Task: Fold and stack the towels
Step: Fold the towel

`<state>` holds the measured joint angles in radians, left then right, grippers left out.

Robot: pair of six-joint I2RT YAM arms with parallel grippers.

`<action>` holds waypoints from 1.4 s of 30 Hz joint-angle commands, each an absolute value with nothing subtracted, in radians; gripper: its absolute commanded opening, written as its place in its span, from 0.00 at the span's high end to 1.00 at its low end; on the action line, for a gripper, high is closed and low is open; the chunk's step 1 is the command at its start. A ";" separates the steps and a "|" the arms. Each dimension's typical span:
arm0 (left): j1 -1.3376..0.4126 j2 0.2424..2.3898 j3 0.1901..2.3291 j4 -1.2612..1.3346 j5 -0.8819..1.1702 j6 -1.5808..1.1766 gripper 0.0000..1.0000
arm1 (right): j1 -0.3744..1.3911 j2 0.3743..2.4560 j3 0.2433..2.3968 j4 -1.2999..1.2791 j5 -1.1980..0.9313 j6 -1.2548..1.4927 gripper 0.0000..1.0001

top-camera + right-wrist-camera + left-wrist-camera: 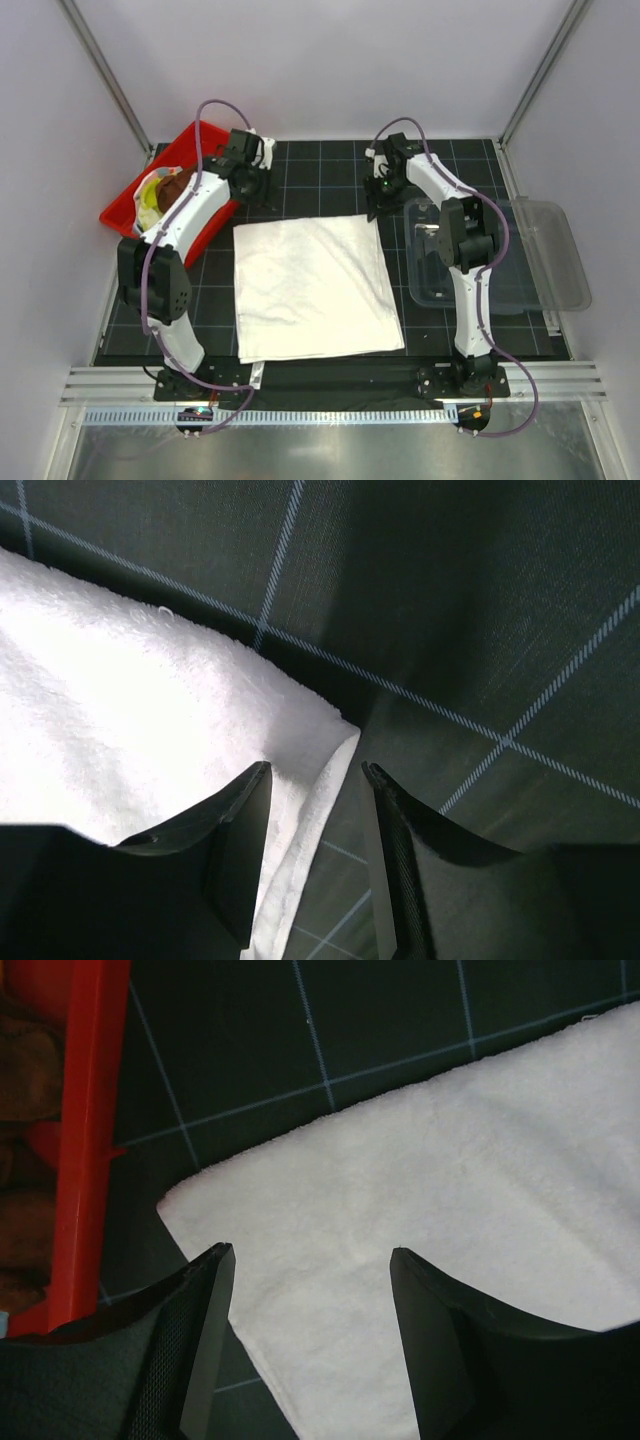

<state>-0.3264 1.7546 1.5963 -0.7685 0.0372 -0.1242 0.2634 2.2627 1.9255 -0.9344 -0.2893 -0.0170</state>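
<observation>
A large white towel (310, 285) lies flat on the dark gridded mat, its edges showing two layers. My left gripper (257, 186) hovers open over the towel's far left corner; in the left wrist view its jaws (311, 1252) straddle bare white cloth (450, 1180) without touching it. My right gripper (379, 196) is open over the far right corner. In the right wrist view the towel's (120, 720) layered edge runs between the jaws of that gripper (316, 768), unpinched. A brown towel (172, 185) and a yellow-green one (150, 197) lie bunched in the red tray.
The red tray (118, 208) stands at the far left, its rim (90, 1110) close beside the left gripper. A clear plastic bin (545, 255) sits on the right, partly under the right arm. White walls close in the mat on three sides.
</observation>
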 commanded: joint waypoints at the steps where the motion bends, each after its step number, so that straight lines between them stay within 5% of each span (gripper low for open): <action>1: -0.321 1.807 1.628 -0.854 0.055 -0.028 0.33 | 0.252 2.235 1.997 -1.003 -0.291 -0.025 0.53; 6: -0.360 1.738 1.430 -0.679 0.229 -0.202 0.35 | 0.252 2.188 1.954 -0.964 -0.305 0.101 0.56; 23: -0.374 1.715 1.175 -0.614 0.117 -0.440 0.37 | 0.252 2.149 1.812 -0.865 -0.267 0.218 0.74; 29: -0.428 1.622 1.152 -0.627 0.104 -0.456 0.37 | 0.249 2.149 1.818 -0.862 -0.248 0.213 0.95; 36: -0.604 1.507 1.085 -0.604 0.069 -0.560 0.37 | 0.249 2.148 1.818 -0.871 -0.276 0.218 0.75; 42: -0.617 1.457 0.930 -0.503 0.089 -0.658 0.38 | 0.250 2.149 1.795 -0.865 -0.282 0.233 0.71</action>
